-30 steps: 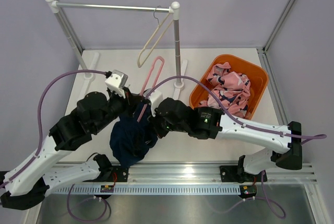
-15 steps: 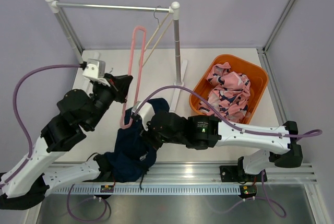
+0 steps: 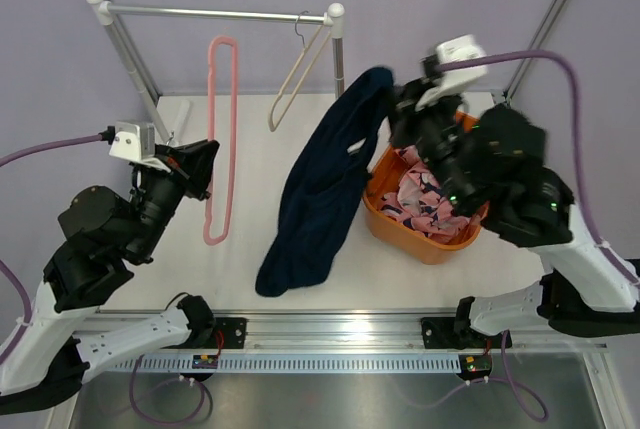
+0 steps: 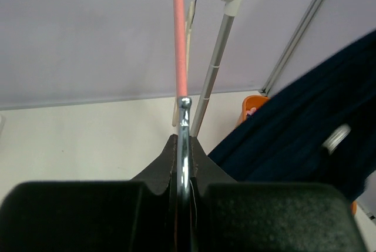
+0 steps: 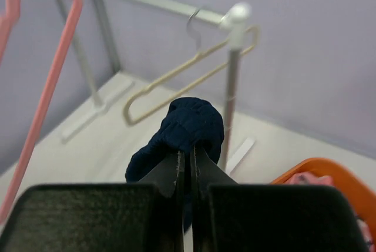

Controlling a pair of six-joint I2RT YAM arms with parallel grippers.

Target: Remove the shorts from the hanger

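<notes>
Removal is being finished, judging by how things lie. Above the middle of the worktop (image 3: 230,281), the navy shorts (image 3: 320,189) are hanging clear of the pink hanger (image 4: 179,29) and well apart from it, their lower end trailing toward the near edge. Toward the right edge, the patterned shorts (image 3: 435,194) are lying in the orange basket (image 3: 425,249). The navy pair is being gripped at its top fold by the closed jaws of the right gripper (image 5: 188,158). The bare hanger is being pinched at its metal end by the closed left gripper (image 4: 184,143) near the left edge. Next, the navy shorts likely need carrying over the basket and releasing there.
</notes>
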